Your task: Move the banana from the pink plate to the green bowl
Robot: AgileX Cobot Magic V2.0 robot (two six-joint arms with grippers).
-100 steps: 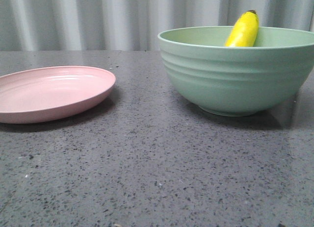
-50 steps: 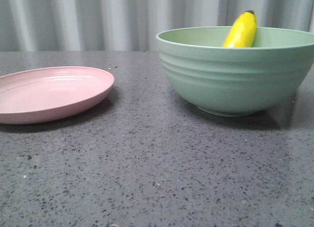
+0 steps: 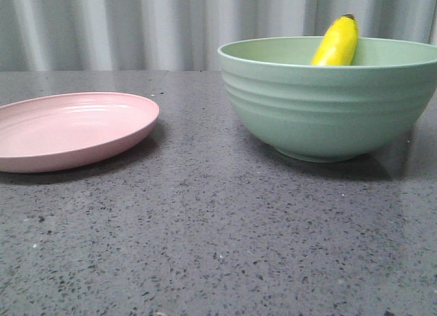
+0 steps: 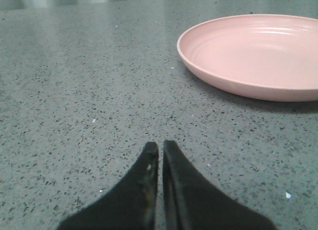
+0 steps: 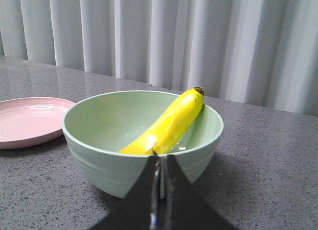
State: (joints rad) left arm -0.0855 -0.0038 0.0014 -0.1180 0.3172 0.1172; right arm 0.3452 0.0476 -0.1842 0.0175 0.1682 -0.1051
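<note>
Jaws of both the left gripper (image 4: pixel 159 148) and the right gripper (image 5: pixel 160 158) are pressed together, holding nothing. Banana (image 5: pixel 171 123) leans inside green bowl (image 3: pixel 328 108), dark tip above the rim. Pink plate (image 3: pixel 72 128) is bare on the table (image 3: pixel 218 241). Transfer looks complete.

On the bench (image 3: pixel 218 248), the pink plate (image 3: pixel 68 128) lies at the frame's left; the green bowl (image 3: pixel 331 97) stands at right, with the banana (image 3: pixel 336 41) leaning inside it.
</note>
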